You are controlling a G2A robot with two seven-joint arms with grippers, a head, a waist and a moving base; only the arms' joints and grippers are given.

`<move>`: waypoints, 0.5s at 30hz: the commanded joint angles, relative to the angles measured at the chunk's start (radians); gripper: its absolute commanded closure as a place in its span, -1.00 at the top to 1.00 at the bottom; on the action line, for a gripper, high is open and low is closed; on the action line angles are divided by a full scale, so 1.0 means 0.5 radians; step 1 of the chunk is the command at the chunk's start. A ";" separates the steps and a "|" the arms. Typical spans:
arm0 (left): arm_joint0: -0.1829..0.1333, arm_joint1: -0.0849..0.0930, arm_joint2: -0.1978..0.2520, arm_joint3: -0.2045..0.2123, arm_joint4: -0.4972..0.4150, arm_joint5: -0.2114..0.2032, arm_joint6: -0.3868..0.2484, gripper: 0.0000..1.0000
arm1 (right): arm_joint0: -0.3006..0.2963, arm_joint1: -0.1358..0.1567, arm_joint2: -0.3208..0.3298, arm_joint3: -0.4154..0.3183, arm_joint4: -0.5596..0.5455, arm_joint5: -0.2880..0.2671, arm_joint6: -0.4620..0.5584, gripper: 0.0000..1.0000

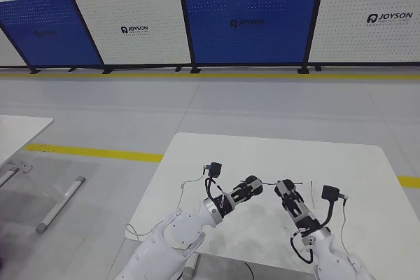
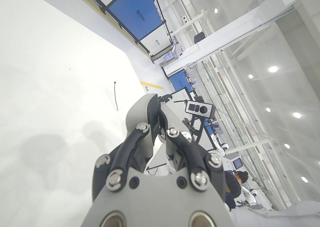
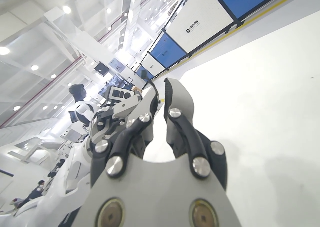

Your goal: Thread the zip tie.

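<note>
Nearest the table's front edge, the two arms were seen side by side over the white rectangular table (image 1: pixel 350 168), their end effectors angled toward each other with the tips near but apart. The left end effector (image 2: pixel 158 99), grey with black finger pads, was closed: its fingertips were drawn together. Whether anything was pinched between them could not be told. The right end effector (image 3: pixel 160 85), of the same grey and black build, was held slightly open. A narrow gap was left between its fingers, and the background could be seen through it.

A little farther out, the thin black plastic zip tie (image 2: pixel 115 95) was found lying flat on the table, almost straight, with its small square head at the far end. From above, this zip tie (image 1: pixel 311 192) was placed near the right end effector, on the side away from the left one. It was touched by neither.

Beyond the table, a grey floor (image 1: pixel 231 105) marked with a yellow line (image 1: pixel 91 150) was seen. At the far end it was closed off by a row of blue and white perforated partition panels (image 1: pixel 248 28).
</note>
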 commanded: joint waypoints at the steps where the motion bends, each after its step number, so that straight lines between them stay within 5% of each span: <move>1: 0.000 0.000 0.000 0.000 0.000 0.000 0.000 -1.00 | 0.001 -0.001 -0.002 0.000 -0.005 0.002 0.000 -1.00; 15: 0.000 0.000 0.000 0.000 0.000 0.000 0.000 -1.00 | 0.082 -0.014 -0.064 0.061 -0.031 0.048 0.082 -1.00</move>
